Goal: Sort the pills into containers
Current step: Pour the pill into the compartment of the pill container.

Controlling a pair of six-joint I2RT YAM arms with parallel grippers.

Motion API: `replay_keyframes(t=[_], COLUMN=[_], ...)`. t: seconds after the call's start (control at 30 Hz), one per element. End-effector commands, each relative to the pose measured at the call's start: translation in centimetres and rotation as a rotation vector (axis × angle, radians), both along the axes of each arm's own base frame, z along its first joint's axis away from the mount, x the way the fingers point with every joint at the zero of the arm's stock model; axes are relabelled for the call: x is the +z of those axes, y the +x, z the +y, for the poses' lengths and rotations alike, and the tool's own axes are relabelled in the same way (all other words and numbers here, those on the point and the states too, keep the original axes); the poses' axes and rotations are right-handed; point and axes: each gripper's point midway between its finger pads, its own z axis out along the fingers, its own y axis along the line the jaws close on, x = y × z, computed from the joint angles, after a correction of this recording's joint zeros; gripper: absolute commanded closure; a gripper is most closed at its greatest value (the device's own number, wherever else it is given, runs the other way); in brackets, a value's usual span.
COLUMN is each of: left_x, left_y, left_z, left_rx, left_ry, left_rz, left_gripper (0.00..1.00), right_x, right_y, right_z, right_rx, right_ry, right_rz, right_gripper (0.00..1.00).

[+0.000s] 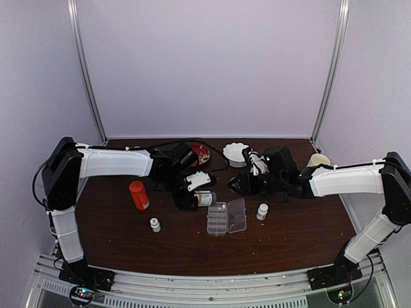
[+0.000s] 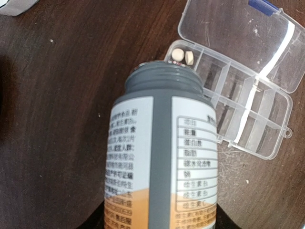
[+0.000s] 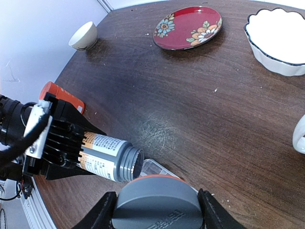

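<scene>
Left wrist view: your left gripper (image 1: 191,194) is clamped on the uncapped grey bottle (image 2: 162,157), tipped low, with its mouth at the corner cell of the pill box (image 2: 238,81). Two pills (image 2: 183,56) lie in that cell; the other cells look bare. Judgement: early stage, most sorting not yet done. Your right gripper (image 3: 157,217) grips the grey cap (image 3: 159,198), its arm stretched inward above the table (image 3: 228,124).

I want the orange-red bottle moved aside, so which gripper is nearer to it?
Left. The left gripper, holding the grey bottle, sits just right of the orange-red bottle; the right gripper, holding the grey cap, is farther right, past the left one.
</scene>
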Motion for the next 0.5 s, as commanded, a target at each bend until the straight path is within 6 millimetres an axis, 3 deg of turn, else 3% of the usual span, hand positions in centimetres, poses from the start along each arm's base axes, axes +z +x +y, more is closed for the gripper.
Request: replay_keyframes(t=[0.0,0.2,0.47], left_x=[3.8,3.4,-0.9], left_y=[0.4,0.4,-0.1], left_z=[-0.5,-0.5,-1.0], left_rx=[-0.016,-0.014,-0.015], left_ry=[-0.016,-0.004,0.025], left_rz=[-0.053,-0.039,0.047], left_gripper=[1.00,1.00,1.00], right_x=[0.1,0.2,0.2], right_y=[0.4,0.3,0.2], right_z=[-0.1,0.1,0.0], right_rx=[-0.011,-0.005,-0.002], right_ry=[0.007,0.018,0.011], right_rz=[-0.009,-0.006,-0.006], right_gripper=[1.00,1.00,1.00])
